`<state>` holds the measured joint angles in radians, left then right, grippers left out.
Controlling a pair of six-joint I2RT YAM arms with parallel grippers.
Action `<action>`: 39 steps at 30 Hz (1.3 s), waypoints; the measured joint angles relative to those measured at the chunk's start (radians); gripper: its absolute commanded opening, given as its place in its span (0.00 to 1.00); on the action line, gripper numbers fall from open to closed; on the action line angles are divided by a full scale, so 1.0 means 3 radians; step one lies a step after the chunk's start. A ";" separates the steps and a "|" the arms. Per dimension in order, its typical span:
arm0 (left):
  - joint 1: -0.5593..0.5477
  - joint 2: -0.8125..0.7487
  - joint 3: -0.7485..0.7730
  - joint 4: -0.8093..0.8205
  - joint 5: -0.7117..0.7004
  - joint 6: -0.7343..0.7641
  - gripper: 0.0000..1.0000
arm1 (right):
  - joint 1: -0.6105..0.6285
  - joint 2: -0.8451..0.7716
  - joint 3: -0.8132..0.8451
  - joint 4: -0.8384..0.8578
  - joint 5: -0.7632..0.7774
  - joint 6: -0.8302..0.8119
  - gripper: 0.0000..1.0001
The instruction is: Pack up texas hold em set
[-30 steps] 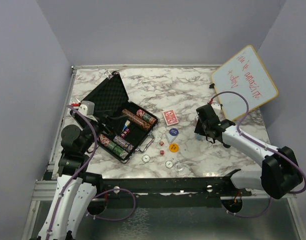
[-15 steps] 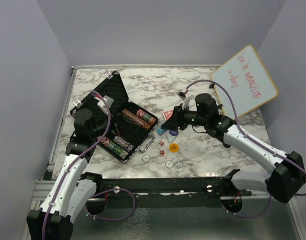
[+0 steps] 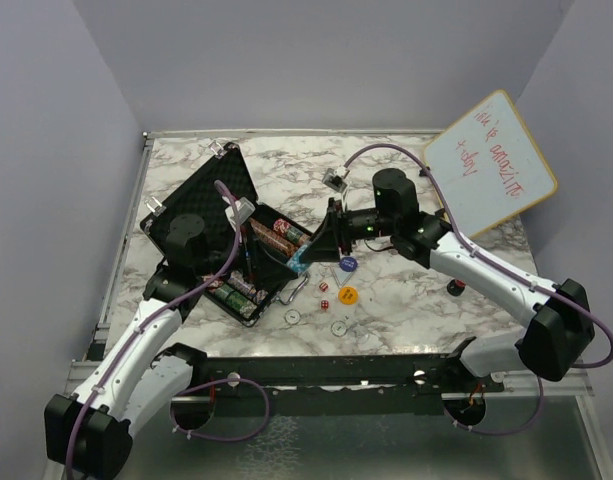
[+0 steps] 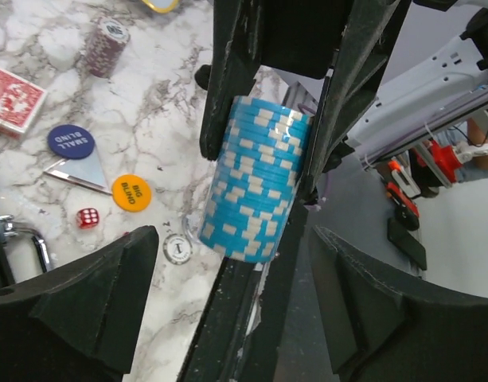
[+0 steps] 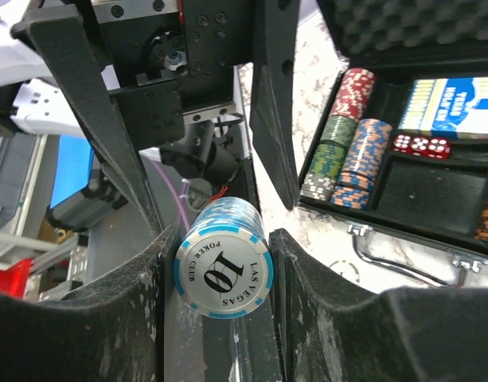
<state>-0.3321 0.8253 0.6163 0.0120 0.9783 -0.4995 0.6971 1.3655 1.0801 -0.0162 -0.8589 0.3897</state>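
**Above the tabletop, beside the open case: blue chips between two sets of fingers**

Just off the handle side of the case (image 3: 211, 190), I have the blue chip stack (image 4: 258, 183) up in the air. The right gripper (image 5: 224, 239) pinches it side-on, its fingers (image 5: 84, 318) partly closed and pressed against the column. The left gripper (image 4: 234, 235) faces it with fingers (image 4: 76, 302) spread wide, one on each side of the stack, touching nothing that I can see.

I read this as a hand-over on the way to stowing the stack. Next, the left fingers must close squarely on the column before the right ones let go, or the chips will spill.

The case lies open on the tabletop (image 3: 386, 180), foam lid raised. Its slots hold a red-and-white stack (image 5: 357, 86), a green stack (image 5: 327, 151) and an orange-and-blue stack (image 5: 363, 151). The blue card deck (image 5: 458, 111) and red dice (image 5: 423, 145) sit further in. One bay behind the handle (image 5: 403, 267) looks bare.

Out on the marble lie the red card deck (image 4: 13, 99), small-blind button (image 4: 71, 142), big-blind button (image 4: 132, 191), two red dice (image 4: 87, 217) and a white button (image 4: 178, 249).
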 measured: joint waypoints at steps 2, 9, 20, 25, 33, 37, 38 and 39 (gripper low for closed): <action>-0.0060 0.0004 0.0003 0.0008 -0.0001 -0.0050 0.77 | 0.0037 0.0033 0.0028 0.0001 -0.0075 -0.0003 0.20; -0.0205 0.0088 0.0009 0.0033 0.0018 -0.0198 0.29 | 0.0121 0.0158 0.0117 0.0037 -0.0225 -0.0042 0.19; -0.0231 0.0060 0.0037 0.0058 -0.0028 -0.0212 0.00 | 0.0123 0.0211 0.0164 0.0248 -0.0135 0.0230 0.71; -0.0231 -0.0114 0.0029 0.0004 -0.0629 -0.0387 0.00 | 0.0167 0.0173 -0.0020 0.0640 0.0735 0.0640 0.83; -0.0235 -0.0365 -0.0197 0.0109 -0.1639 -0.0762 0.00 | 0.0498 0.0130 -0.0360 0.1127 0.1914 0.1185 0.82; -0.0231 -0.0376 -0.0289 0.0203 -0.1884 -0.0902 0.00 | 0.0704 0.0145 -0.0356 0.1213 0.2356 0.1333 0.74; -0.0231 -0.0376 -0.0306 0.0219 -0.1920 -0.0924 0.00 | 0.0731 0.0163 -0.0356 0.1226 0.2466 0.1364 0.72; -0.0231 -0.0376 -0.0326 0.0234 -0.1957 -0.0950 0.00 | 0.0785 0.0187 -0.0351 0.1226 0.2555 0.1387 0.69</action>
<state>-0.4015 0.7124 0.5186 0.0822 0.3912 -0.7845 0.9325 1.4216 0.9749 0.3515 -0.0925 0.8059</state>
